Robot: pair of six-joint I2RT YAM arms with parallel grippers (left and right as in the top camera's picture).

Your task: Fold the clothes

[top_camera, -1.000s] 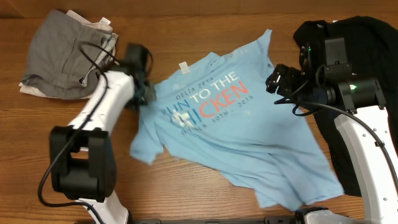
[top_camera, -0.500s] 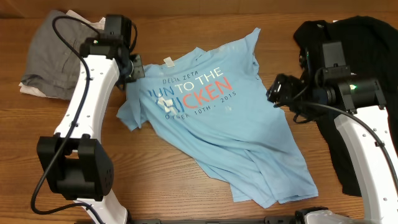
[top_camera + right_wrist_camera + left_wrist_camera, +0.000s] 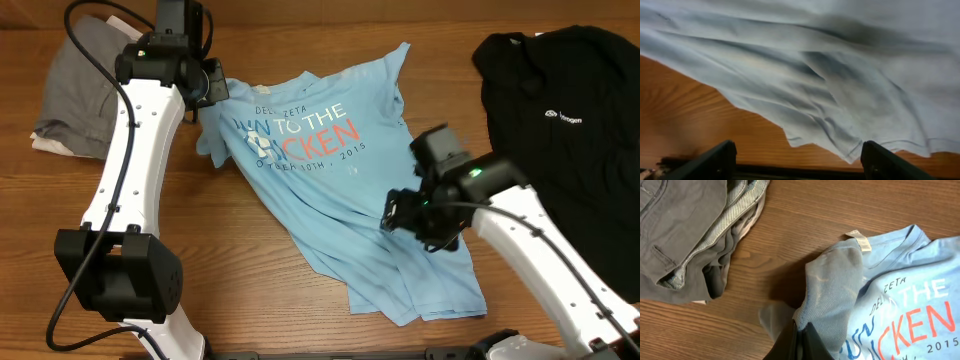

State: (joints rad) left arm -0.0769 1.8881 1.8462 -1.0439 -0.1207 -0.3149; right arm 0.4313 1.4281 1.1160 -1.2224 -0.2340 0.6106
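While the left gripper [image 3: 799, 336] pinches its collar side, the light blue T-shirt [image 3: 330, 190] lies rumpled, lettering up, between grey clothes [image 3: 85, 85] and a black garment [image 3: 560, 95]; the right gripper [image 3: 797, 147] hangs spread over its edge.

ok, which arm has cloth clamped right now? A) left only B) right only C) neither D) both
A: the left gripper has its jaws shut on a bunch of the light blue T-shirt near the collar. The right gripper has its jaws wide open by the shirt's edge, gripping nothing.
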